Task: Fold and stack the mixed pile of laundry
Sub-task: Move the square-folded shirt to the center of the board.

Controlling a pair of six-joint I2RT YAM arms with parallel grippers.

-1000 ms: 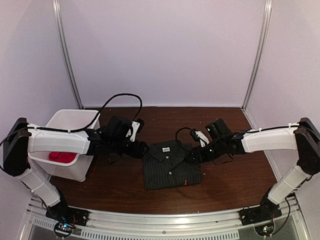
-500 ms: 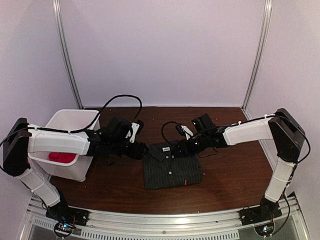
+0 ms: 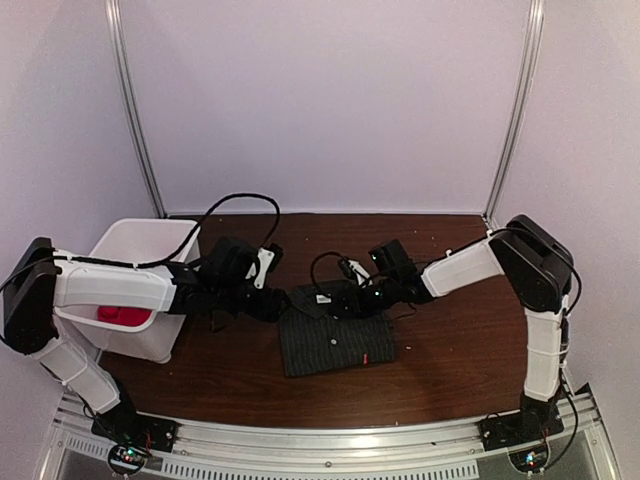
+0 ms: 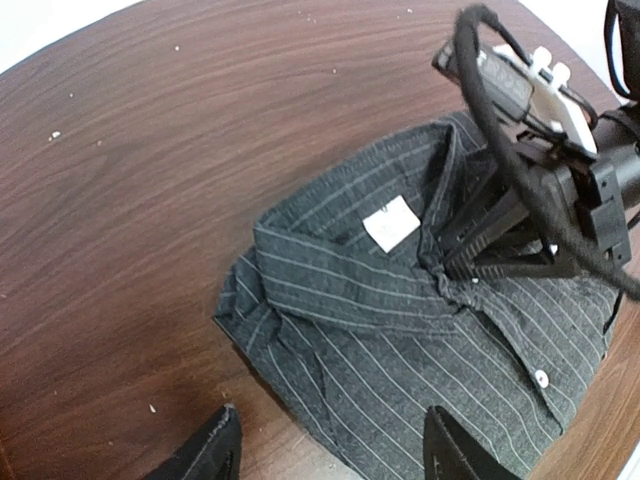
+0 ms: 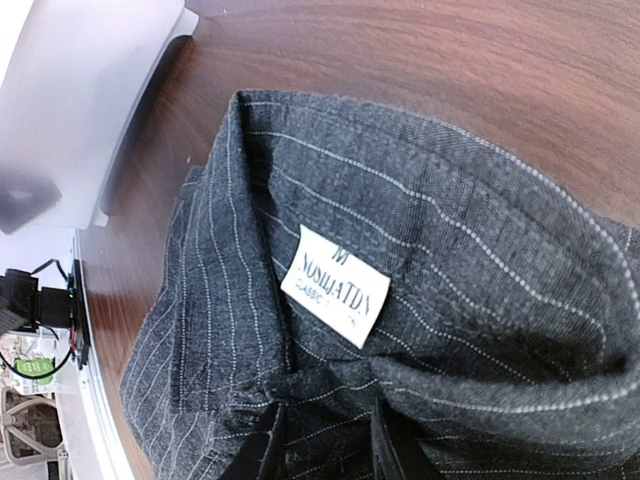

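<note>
- Soft, even light from overhead; the dark brown wooden table (image 3: 460,350) right of the dark charcoal pinstriped collared shirt (image 3: 335,340) carries only a dull sheen.
- Top view slightly soft; the grey metal frame posts (image 3: 130,110) behind the shirt lean and bow.
- Left wrist view: shirt sharp, thick black cable (image 4: 520,170) over it blurred.
- Right wrist view: white collar label (image 5: 335,285) crisp; background left of the shirt washed out, unfocused.
</note>
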